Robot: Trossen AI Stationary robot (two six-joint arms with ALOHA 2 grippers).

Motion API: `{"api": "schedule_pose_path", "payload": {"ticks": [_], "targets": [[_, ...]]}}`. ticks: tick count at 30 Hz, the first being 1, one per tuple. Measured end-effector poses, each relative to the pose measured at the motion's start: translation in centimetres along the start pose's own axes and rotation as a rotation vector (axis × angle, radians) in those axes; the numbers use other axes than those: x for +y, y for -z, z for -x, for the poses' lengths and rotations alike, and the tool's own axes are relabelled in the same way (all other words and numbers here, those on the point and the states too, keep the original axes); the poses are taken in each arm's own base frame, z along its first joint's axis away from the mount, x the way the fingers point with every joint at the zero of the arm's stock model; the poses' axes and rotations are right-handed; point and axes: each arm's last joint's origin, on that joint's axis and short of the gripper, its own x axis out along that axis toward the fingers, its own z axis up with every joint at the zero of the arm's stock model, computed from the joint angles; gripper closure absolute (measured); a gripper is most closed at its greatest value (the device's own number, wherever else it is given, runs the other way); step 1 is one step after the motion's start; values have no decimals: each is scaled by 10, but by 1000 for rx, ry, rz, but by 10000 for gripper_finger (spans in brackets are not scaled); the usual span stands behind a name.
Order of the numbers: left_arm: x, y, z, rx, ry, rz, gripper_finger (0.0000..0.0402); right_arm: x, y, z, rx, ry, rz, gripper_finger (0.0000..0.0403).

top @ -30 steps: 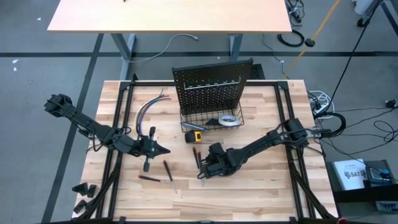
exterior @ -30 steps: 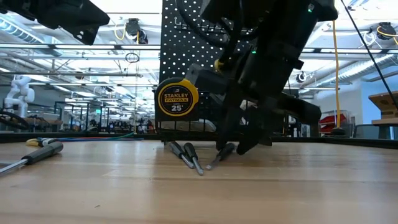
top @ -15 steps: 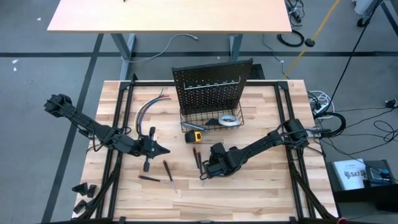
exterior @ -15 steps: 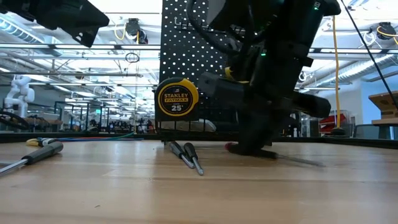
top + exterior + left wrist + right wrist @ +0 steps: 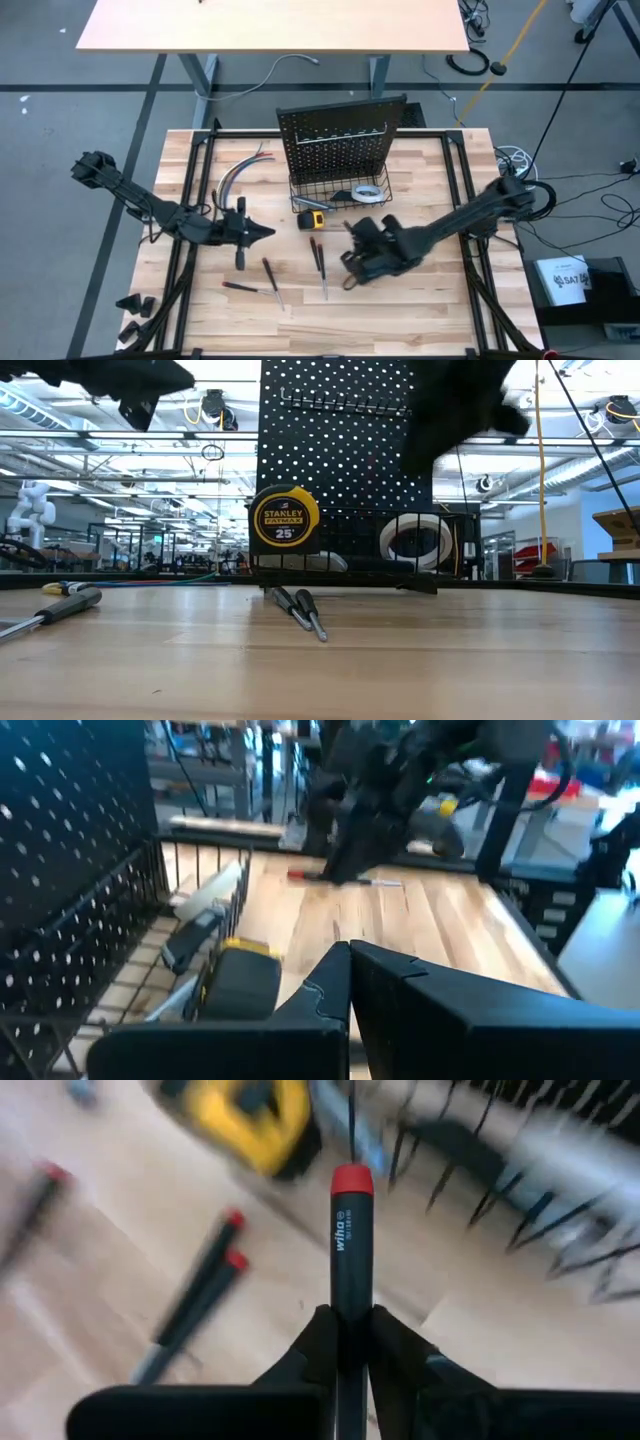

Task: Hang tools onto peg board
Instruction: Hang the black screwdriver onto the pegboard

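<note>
Screwdriver (image 5: 351, 1230) now off the table, pinched in right pincer (image 5: 345, 1342); left pincer (image 5: 262, 233) pressed together, moved slightly

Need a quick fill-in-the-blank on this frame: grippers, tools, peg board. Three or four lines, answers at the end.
1. The right gripper is shut on a ____ with a black handle and red end.
2. The white tape roll lies in the wire ____ at the foot of the peg board.
3. The yellow-black tape measure sits on the table just in front of the basket, on the side of the ____ arm.
4. The left gripper is ____ and holds nothing.

Answers: screwdriver; basket; left; shut
</note>
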Motion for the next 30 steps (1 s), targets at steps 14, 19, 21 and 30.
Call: {"api": "schedule_pose_path", "payload": {"ticks": [14, 19, 21, 30], "targets": [[28, -23, -9, -186, -152, -25, 393, -86, -26, 99, -674, 65, 54, 378], [57, -26, -9, -185, -310, 62, 393, -126, -33, 95, -707, 102, -55, 378], [64, -27, -6, -170, -242, 82, 393, -139, -34, 93, -639, 72, -86, 378], [80, -36, 3, -183, -32, 89, 394, -123, -47, 81, -601, -425, 110, 378]]}}
